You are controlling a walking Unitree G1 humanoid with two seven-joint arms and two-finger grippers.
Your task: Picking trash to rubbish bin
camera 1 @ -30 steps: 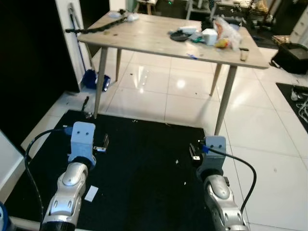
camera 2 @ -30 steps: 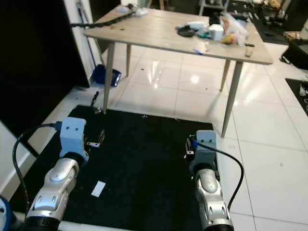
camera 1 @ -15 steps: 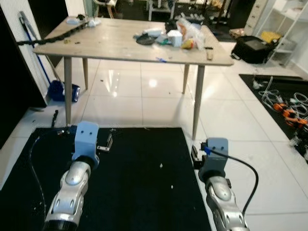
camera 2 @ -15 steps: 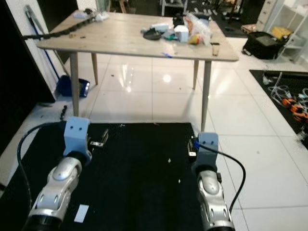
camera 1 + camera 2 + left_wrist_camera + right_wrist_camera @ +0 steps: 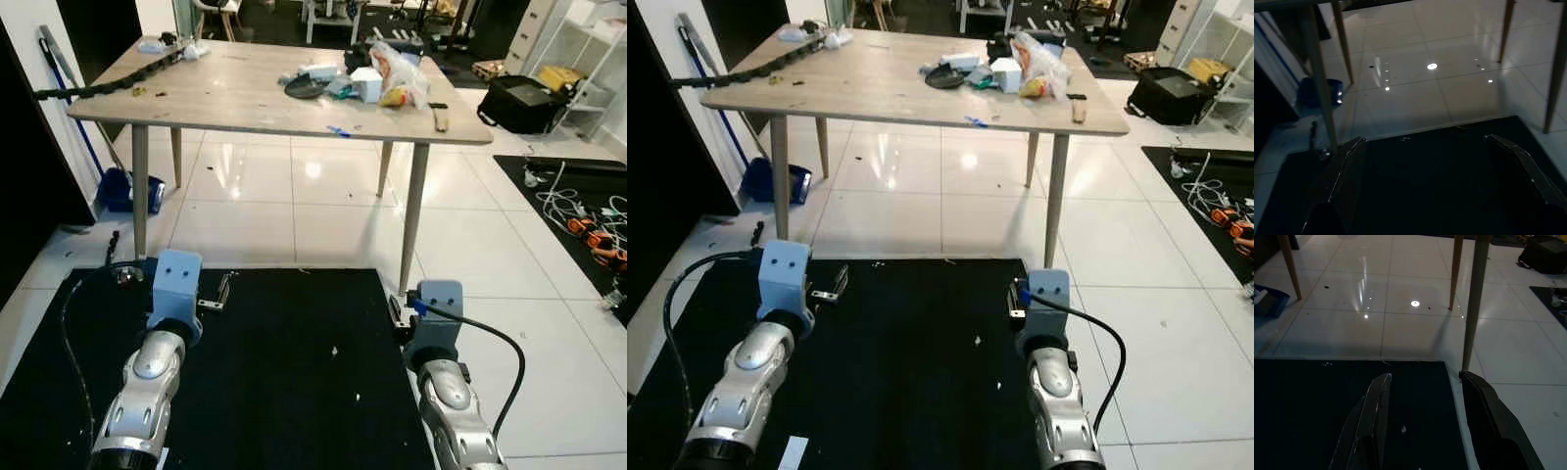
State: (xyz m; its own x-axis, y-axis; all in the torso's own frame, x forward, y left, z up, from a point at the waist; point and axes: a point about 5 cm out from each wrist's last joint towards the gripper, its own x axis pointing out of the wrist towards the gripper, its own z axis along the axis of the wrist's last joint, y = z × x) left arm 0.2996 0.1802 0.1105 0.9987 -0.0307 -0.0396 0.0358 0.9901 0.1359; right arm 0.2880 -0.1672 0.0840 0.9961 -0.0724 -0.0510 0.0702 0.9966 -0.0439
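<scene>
A wooden table (image 5: 235, 93) stands ahead with a litter pile on it: a crumpled plastic bag (image 5: 397, 67), a small white box (image 5: 368, 84) and a black dish (image 5: 306, 86). On the black mat (image 5: 294, 392) below me lie tiny white scraps (image 5: 334, 350) and a white paper slip (image 5: 794, 452). Both arms reach forward low over the mat. My left gripper (image 5: 1426, 138) is open with only mat between its fingers. My right gripper (image 5: 1426, 377) is open too, over the mat's right edge, with a white scrap (image 5: 1403, 430) just under it.
A blue dustpan (image 5: 122, 188) and a broom handle (image 5: 61, 67) lean at the left wall. A black chain (image 5: 108, 83) lies along the table's left side. A black bag (image 5: 516, 103) and loose cables (image 5: 588, 211) lie on the right. White tiles (image 5: 294, 206) stretch under the table.
The whole view has swung to the right and then settled, so the table now stands squarer ahead. Both arms keep the same pose, and both grippers stay open.
</scene>
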